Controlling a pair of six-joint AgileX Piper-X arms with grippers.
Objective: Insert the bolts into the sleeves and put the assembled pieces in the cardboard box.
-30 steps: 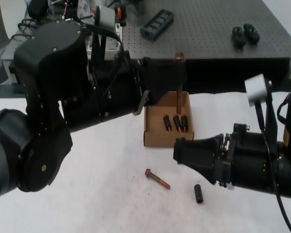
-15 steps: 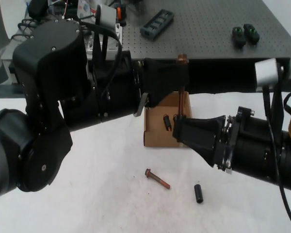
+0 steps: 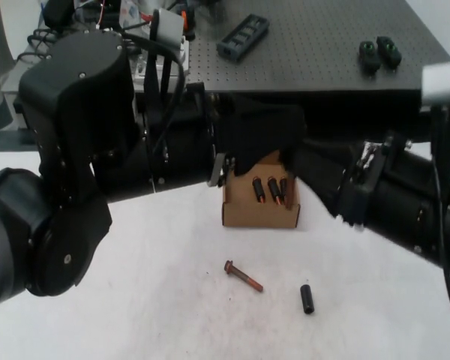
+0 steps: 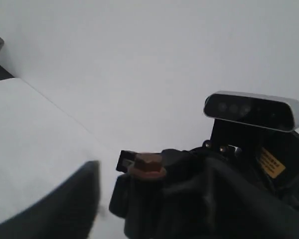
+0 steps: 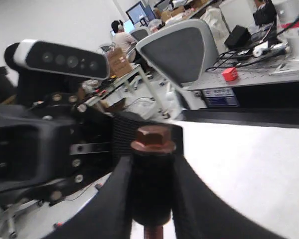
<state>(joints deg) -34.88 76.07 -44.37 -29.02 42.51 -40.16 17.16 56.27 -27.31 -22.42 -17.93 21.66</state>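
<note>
Right claw (image 5: 150, 168): 2 smooth black fingers (image 5: 117, 199) pressed onto a bolt-and-sleeve piece (image 5: 150, 186), 1 finger on each side.
Bolt-and-sleeve piece: matte black cylindrical sleeve with a copper-coloured hex head (image 5: 152, 139) seated on top. A short length of copper shank shows beneath. It stands upright between the fingers.
Left claw (image 3: 259, 139): black and blocky, meeting the right claw (image 3: 300, 161) above the far side of the cardboard box (image 3: 259, 215). Whether it is spread or closed cannot be told, nor whether the 2 claws touch.
Cardboard box: plain brown card, open top, resting on the bench (image 3: 172, 307). It sits just below both claws.
Box contents: 3 assembled pieces (image 3: 271, 190) side by side, with black sleeves and copper ends.
Loose bolt (image 3: 244, 276): copper-coloured, hex head, lying flat at a slant on the bench on the near side of the box, well apart from both claws.
Loose sleeve (image 3: 307, 298): short black tube lying near the bolt without touching it.
Bench: white cloth-like cover, faintly speckled.
Perforated plate (image 3: 322, 45): dark metal with a regular grid of holes, set beyond the box.
</note>
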